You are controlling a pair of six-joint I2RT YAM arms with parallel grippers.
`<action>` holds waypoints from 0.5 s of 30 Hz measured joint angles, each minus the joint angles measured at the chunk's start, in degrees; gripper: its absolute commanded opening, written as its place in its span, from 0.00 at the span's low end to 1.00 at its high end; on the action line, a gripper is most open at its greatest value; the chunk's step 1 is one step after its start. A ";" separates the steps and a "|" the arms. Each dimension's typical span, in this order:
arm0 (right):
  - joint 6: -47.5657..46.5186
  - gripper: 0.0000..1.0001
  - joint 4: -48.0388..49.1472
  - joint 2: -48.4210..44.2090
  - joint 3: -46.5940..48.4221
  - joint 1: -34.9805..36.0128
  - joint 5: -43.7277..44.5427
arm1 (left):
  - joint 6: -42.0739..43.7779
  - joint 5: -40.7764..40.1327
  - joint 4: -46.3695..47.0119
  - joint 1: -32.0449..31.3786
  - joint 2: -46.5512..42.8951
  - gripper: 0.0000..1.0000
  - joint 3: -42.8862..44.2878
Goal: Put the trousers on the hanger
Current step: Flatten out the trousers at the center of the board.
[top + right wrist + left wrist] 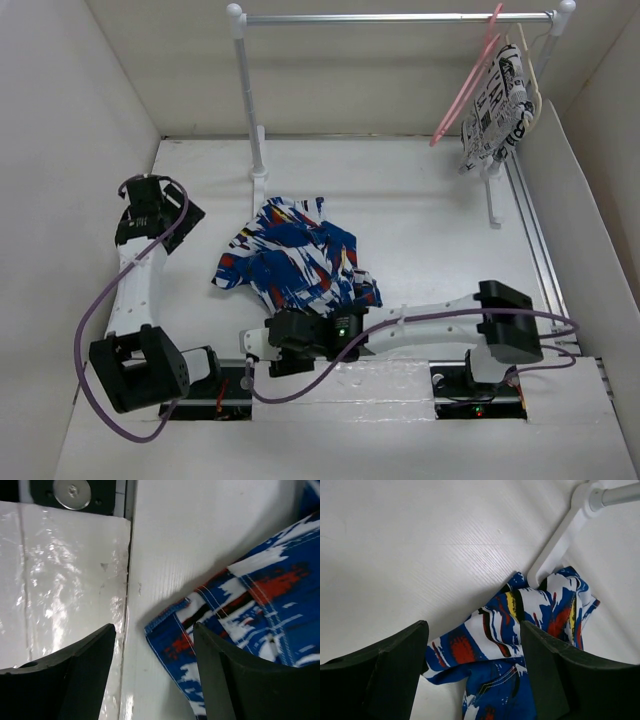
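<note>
1. Trousers (295,255) lie crumpled near the table (420,220) centre, we see.
2. Our left gripper (474,632) and right gripper (154,630) both gape, holding nothing.
3. The hanger (468,80) hangs on a rail (390,17) by the far right corner.

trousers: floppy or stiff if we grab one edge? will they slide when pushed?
Likely floppy: the trousers lie crumpled in soft folds, so one pinched edge would probably lift alone, the rest trailing. Thin cloth, so probably light. Pushed on the smooth table, they would more likely bunch than slide whole.
</note>
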 measured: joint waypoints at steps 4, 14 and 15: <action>2.56 0.67 2.03 6.88 -0.04 0.35 4.17 | -1.46 1.92 4.11 -0.46 -2.12 0.70 -5.27; 10.71 0.60 2.45 13.35 -0.39 0.24 19.30 | -3.82 3.89 6.86 -0.46 -3.41 0.79 -16.74; 11.54 0.45 2.58 13.66 -0.46 0.24 20.59 | -3.89 4.07 7.23 -0.46 -3.41 0.79 -17.31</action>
